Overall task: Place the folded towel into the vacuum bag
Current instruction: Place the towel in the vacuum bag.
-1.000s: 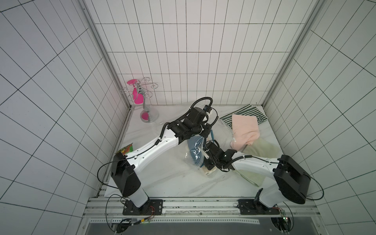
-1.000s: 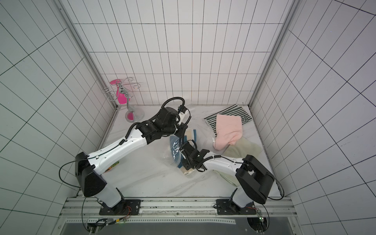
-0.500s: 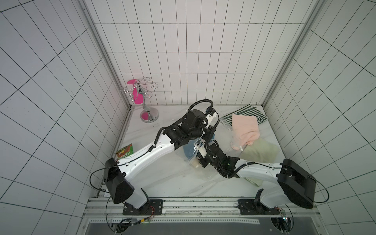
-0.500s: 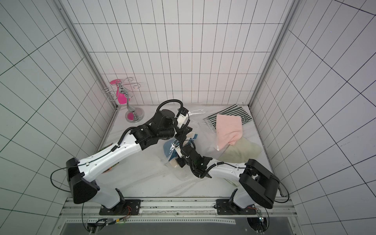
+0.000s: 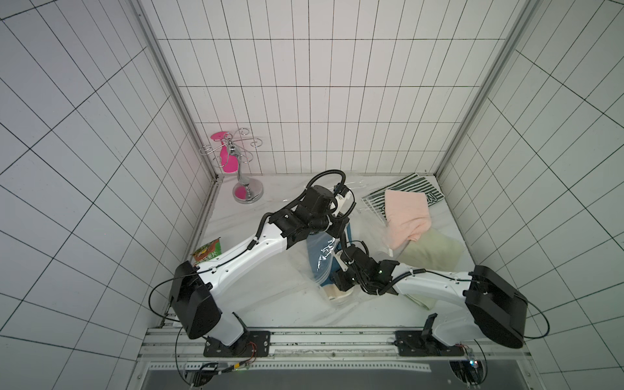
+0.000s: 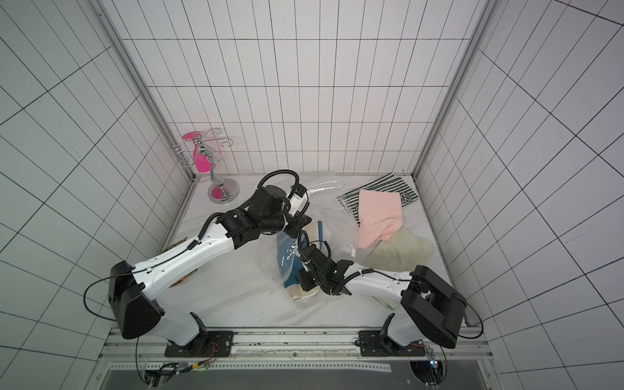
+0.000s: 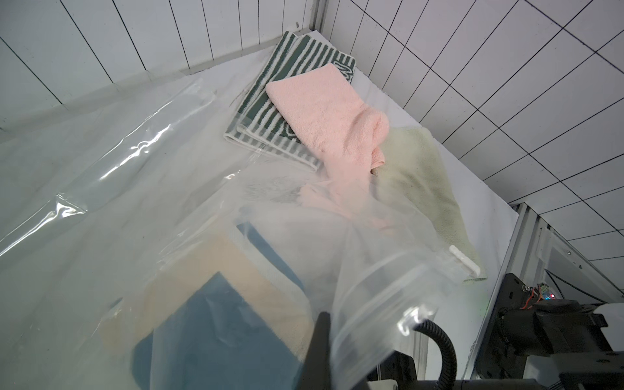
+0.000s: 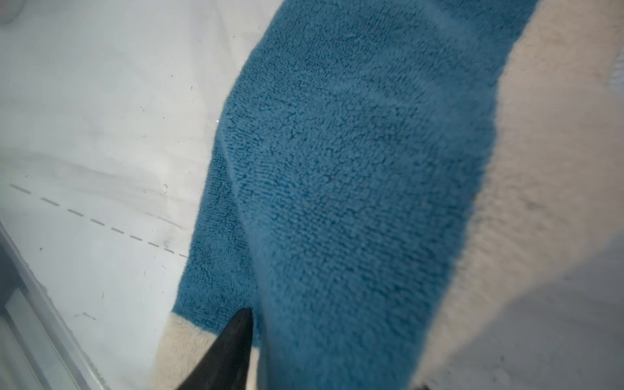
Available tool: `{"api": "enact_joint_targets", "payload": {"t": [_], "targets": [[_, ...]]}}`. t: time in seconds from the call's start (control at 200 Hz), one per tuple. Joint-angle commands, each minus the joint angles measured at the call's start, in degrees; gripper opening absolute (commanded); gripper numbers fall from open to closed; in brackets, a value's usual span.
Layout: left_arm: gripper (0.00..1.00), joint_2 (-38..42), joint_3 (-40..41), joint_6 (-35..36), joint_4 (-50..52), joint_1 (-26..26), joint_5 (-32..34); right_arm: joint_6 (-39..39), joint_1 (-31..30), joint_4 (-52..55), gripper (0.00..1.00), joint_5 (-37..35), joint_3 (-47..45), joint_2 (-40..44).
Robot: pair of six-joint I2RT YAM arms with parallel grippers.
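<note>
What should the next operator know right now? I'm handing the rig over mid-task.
The left gripper is shut on the vacuum bag, lifting its mouth.
The right gripper is at the blue-and-cream towel; at least partly open, how far and whether moving unclear.
Towel lies under the plastic, apparently mostly inside.
Left: check the cream end is in, withdraw right arm, release bag.

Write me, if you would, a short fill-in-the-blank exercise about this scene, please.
1. Through the vacuum bag shows a folded towel, cream and ___.
2. The striped towel lies partly under the ___ towel.
3. The snack packet lies beside the ___ arm.
Missing words: blue; pink; left.
</note>
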State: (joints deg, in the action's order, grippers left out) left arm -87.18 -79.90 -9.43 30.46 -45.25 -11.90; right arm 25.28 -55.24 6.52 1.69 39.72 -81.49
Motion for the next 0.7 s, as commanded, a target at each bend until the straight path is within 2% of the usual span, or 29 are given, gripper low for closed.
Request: {"api": "enact_joint_targets", "payload": {"t": [0.0,0.115,0.225,0.3,0.34,0.385,0.445,0.485,0.525,0.59,0.695], "targets": [[0.00,-0.2,0.0,0.6,-1.1,0.1,-1.7,4.5,-0.5,10.0,0.67,-3.3,1.2,2.4],[0.00,0.6,0.0,0.8,-1.1,0.2,-1.1,5.6,-0.5,15.4,0.72,-5.3,-0.2,9.5],[0.00,1.0,-0.6,0.9,-1.1,0.2,-1.5,7.0,-0.5,20.3,0.72,-8.3,-0.5,17.4],[0.00,1.0,-0.9,0.6,-1.2,0.0,-2.1,6.9,-0.6,21.4,0.69,-12.5,1.0,20.5],[0.00,0.9,-0.8,0.6,-1.4,0.1,-2.4,6.0,-0.6,20.3,0.62,-13.9,2.1,20.7],[0.00,0.6,-0.9,0.6,-1.6,0.1,-2.2,4.2,-0.6,16.8,0.49,-14.5,2.8,19.2],[0.00,0.1,-1.2,0.8,-1.8,0.2,-1.7,2.5,-0.6,9.3,0.17,-14.2,3.0,15.6],[0.00,-0.4,-1.6,0.8,-1.7,0.3,-1.5,1.9,-0.7,1.6,0.07,-13.4,1.8,13.1],[0.00,-0.6,-1.9,0.8,-2.0,0.5,-1.5,1.2,-1.0,-7.3,0.03,-12.3,0.1,10.5],[0.00,-0.9,-2.1,0.1,-3.0,0.9,-1.6,0.5,-1.3,-19.6,0.04,-11.6,-1.2,5.6],[0.00,-1.2,-3.0,-0.2,-3.4,1.2,-2.4,-1.5,-2.1,-27.7,0.07,-12.2,1.2,-1.1]]}}
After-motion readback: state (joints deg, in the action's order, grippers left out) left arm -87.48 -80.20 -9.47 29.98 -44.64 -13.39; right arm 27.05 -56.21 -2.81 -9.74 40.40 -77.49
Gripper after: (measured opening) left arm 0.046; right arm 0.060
